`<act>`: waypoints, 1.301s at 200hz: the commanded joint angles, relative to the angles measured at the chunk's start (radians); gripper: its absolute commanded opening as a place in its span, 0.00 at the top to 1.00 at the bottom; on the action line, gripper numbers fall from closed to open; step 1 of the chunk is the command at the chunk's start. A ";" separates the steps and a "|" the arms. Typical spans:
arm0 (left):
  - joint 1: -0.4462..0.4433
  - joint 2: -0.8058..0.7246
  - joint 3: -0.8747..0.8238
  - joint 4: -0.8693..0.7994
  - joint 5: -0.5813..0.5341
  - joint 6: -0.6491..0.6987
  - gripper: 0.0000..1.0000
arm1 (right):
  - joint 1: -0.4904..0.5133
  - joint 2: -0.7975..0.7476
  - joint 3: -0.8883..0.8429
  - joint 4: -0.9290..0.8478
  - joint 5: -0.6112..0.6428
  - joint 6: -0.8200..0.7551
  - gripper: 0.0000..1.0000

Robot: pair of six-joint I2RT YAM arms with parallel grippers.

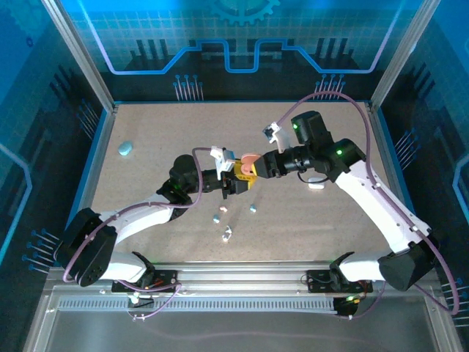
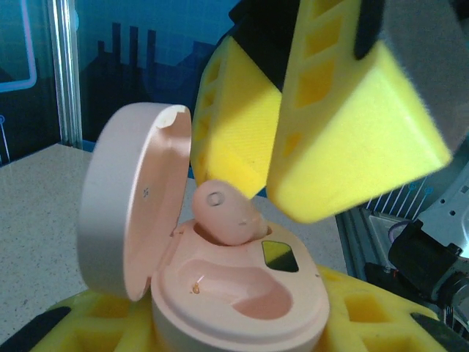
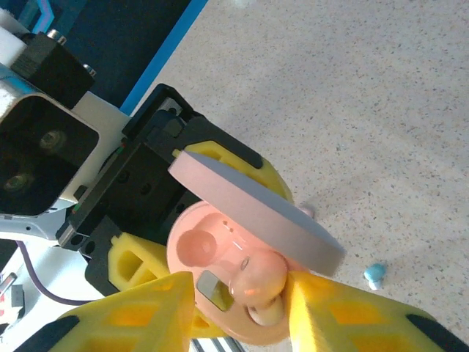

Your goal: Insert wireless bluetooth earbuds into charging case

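Over the far socket of the open, pink, pebble-shaped plastic charging case (image 2: 242, 293), the right gripper (image 3: 256, 287) is part open just above a small, rounded pink plastic earbud (image 2: 223, 213), its tip entering the socket. Beneath the case, the left gripper (image 1: 242, 178) clamps its body with the lid (image 2: 121, 198) raised, presumably to steady it for insertion.

left arm: reaches low from near-left base toward bench (image 1: 146, 220) middle | left claw (image 1: 233, 185): clamped on sides of open pink case (image 2: 242, 308) | right arm: elbow raised far right, wrist pointing left | right claw (image 1: 254, 170): yellow fingertips (image 2: 344, 154) apart just above pink earbud (image 2: 223, 213)
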 commanded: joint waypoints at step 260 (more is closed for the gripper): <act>-0.006 -0.028 0.023 0.083 0.021 0.021 0.64 | -0.047 -0.006 -0.027 0.082 -0.118 0.085 0.76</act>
